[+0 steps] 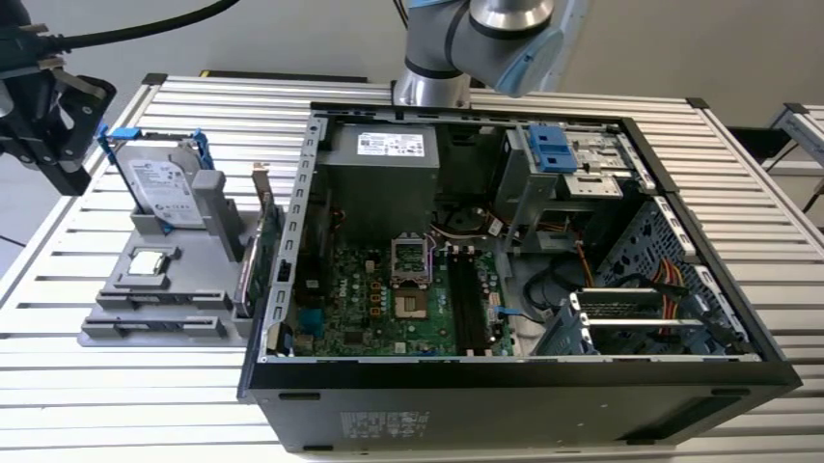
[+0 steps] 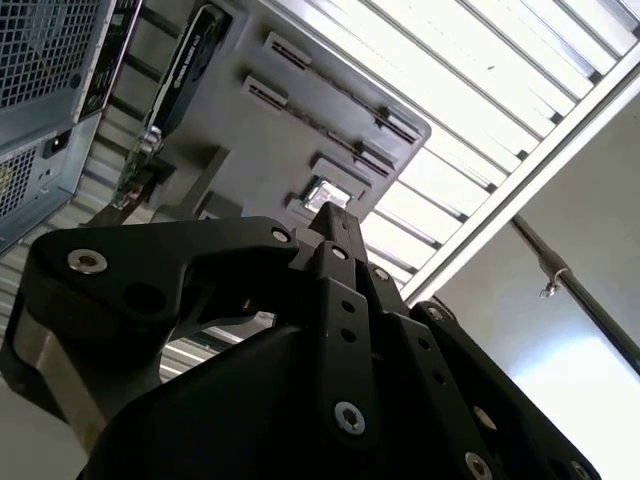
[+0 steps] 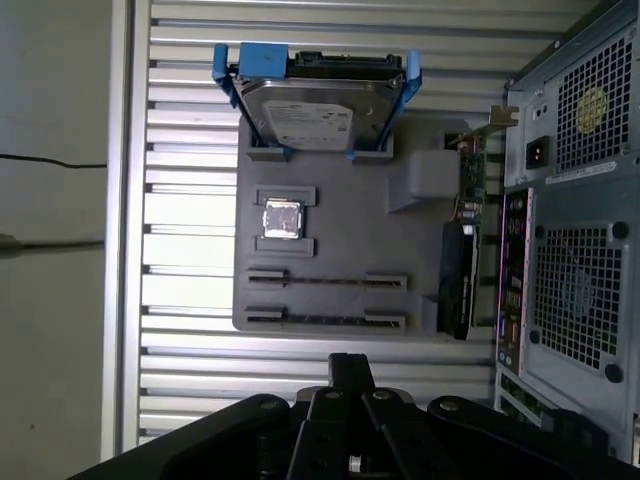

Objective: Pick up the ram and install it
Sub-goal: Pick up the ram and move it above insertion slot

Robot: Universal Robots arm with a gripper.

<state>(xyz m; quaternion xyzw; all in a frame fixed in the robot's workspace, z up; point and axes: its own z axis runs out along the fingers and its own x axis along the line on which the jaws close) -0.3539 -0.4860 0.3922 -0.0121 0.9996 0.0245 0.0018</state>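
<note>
Slatted table [image 1: 142, 395] lies below gripper [image 1: 68, 166]; exterior view reveals motherboard [image 1: 373, 301].

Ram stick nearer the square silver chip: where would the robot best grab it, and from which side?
Probably take the ram stick mid-length by its top edge, from straight above, jaws pinching its flat faces. It appears to stand on edge in the grey holder, end blocks covering both tips.

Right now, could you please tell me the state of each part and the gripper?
gripper, shut, holding nothing, clear of the tray
ram sticks, both on edge in tray slots
hard drive, upright in its blue caddy
chip, flat in its recess
graphics card, on edge in the tray
computer case, lying down, side open
</note>
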